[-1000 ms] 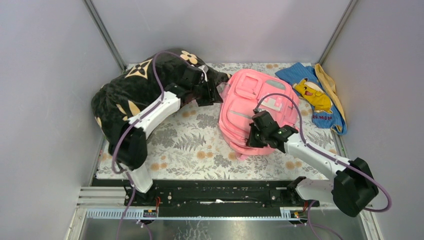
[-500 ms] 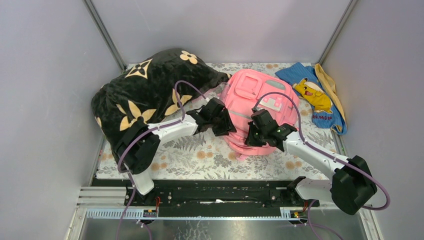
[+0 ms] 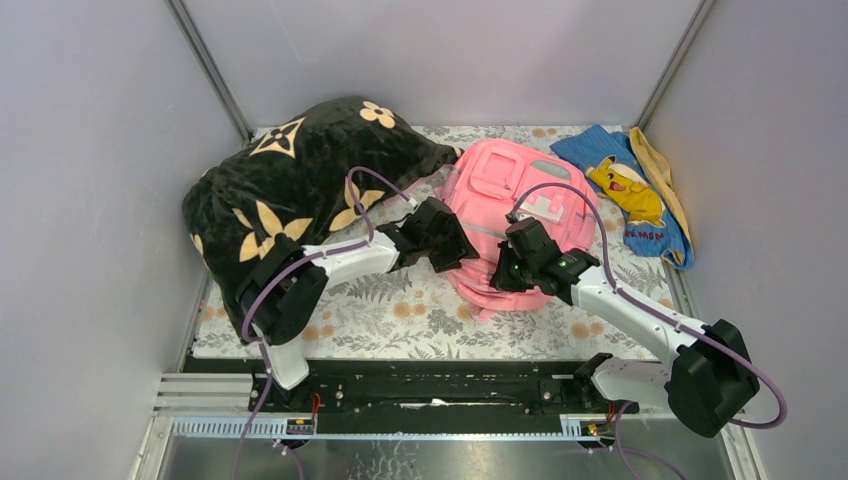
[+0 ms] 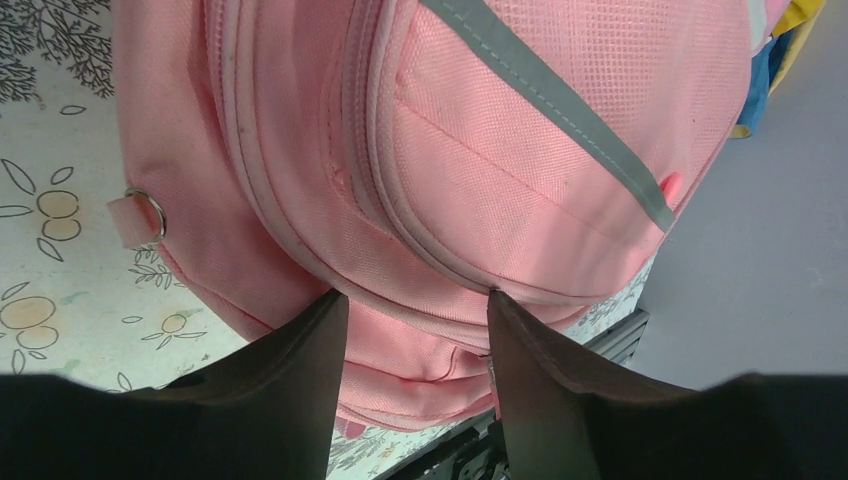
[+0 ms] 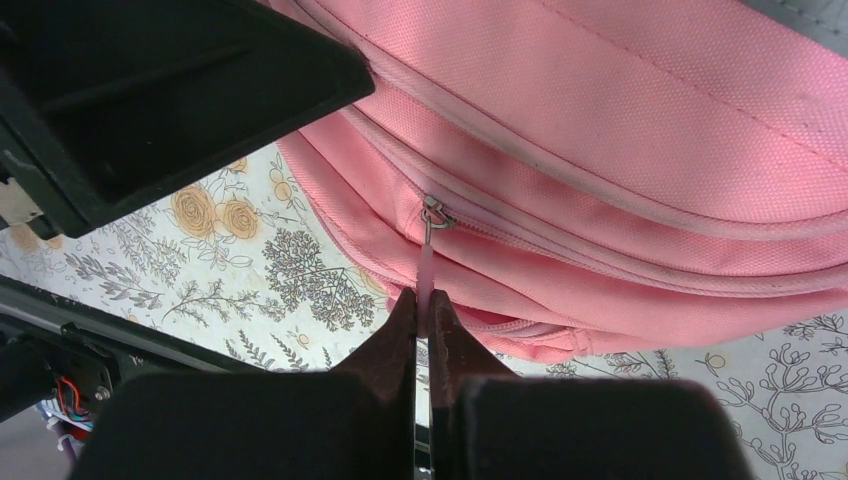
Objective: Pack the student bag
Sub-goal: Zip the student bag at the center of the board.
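The pink student bag lies on the floral mat, its front pockets facing up. My right gripper is at the bag's near edge, shut on the thin pink zip pull that hangs from the metal slider. My left gripper is at the bag's near-left side. In the left wrist view its jaws stand apart, with the tips against the zip seam of the bag and the bag's rounded edge between them. The left gripper's black body fills the top left of the right wrist view.
A black pillow with tan flowers fills the back left, touching the bag. A blue cloth with a yellow cartoon figure lies at the back right by the wall. Grey walls close in both sides. A strap ring sticks out of the bag's side.
My left arm has come off the black pillow at the back and swung forward to the bag's near-left side. The right gripper has kept its hold on the zip pull, barely moving.
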